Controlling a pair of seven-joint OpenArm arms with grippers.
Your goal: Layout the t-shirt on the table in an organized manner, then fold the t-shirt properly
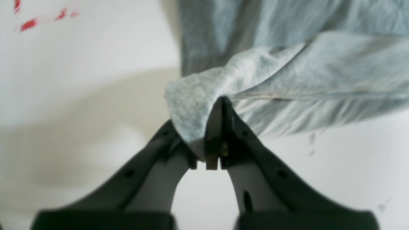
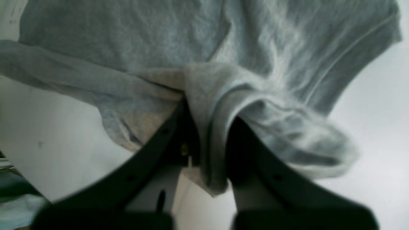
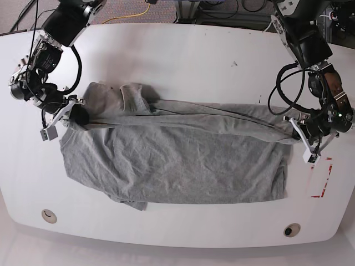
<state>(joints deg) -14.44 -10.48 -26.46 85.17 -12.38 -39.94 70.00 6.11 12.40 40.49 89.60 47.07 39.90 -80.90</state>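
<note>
The left end effector (image 1: 220, 105) is clenched on a bunched corner of the t-shirt (image 1: 287, 73), its two dark fingers (image 1: 243, 134) meeting at the tips with grey fabric draped over the finger on the view's left. The right end effector (image 2: 207, 127) is likewise clamped on the t-shirt (image 2: 143, 35), a thick roll of hemmed cloth pinched between its fingers (image 2: 159, 137) and spilling out below them. In the base view the left end effector (image 3: 297, 133) grips the cloth at the garment's edge nearest it, and the right end effector (image 3: 77, 116) grips the opposite end, so the t-shirt (image 3: 177, 166) stretches between the two as a long taut fold along its upper edge. Below that fold the rest of the fabric lies spread and wrinkled on the desk (image 3: 183, 61), reaching away from both end effectors toward the near edge. Just beyond the left end effector, on its outer side, sits a red outline mark (image 3: 324, 177) on the white surface. There are two end effectors, one t-shirt, one desk, one red mark, and two round holes (image 3: 49, 215) near the desk's front edge, one below each end effector.
</note>
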